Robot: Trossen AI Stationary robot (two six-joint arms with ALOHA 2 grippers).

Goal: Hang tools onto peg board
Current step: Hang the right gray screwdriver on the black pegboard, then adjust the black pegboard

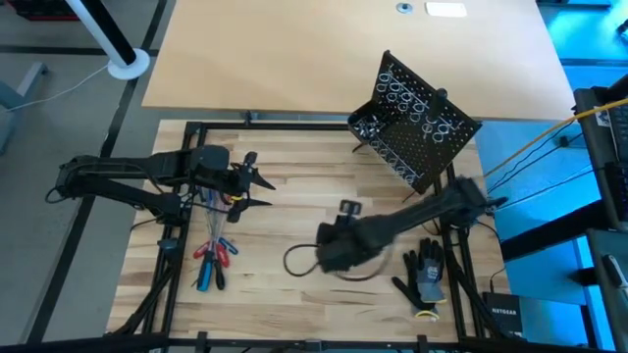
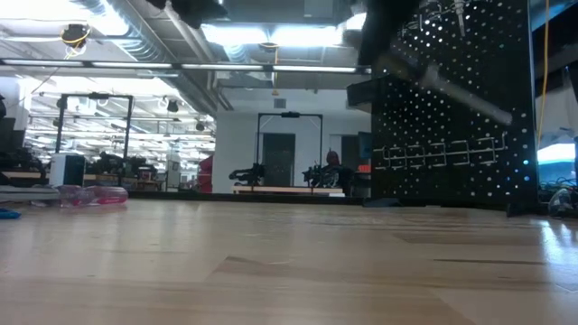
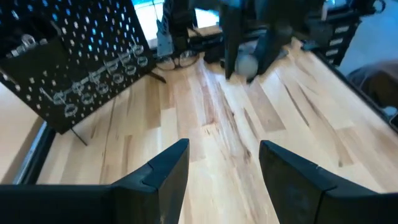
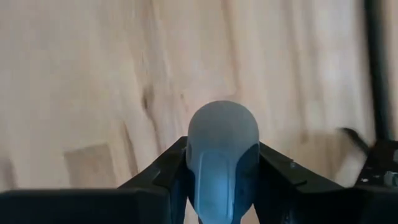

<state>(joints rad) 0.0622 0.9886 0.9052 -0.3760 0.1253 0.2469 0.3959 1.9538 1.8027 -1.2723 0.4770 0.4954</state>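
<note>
The right tool gripped a grey-handled screwdriver near mid-surface, the left tool hung open at nine o'clock above the loose tools, and the peg board stood at one o'clock.

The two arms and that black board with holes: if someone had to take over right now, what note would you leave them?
Left gripper: open and empty, over the table's left side, above the loose tools.
Right gripper: shut on a tool with a rounded grey-blue handle, mid-table, not yet at the board.
Peg board: at the far right of the table; its wire rings look unfilled.
Red and blue tools: lying together near the left front.
Work glove: right front, not part of the job.
Done: one tool picked up. Left: hang it, then the rest.
</note>
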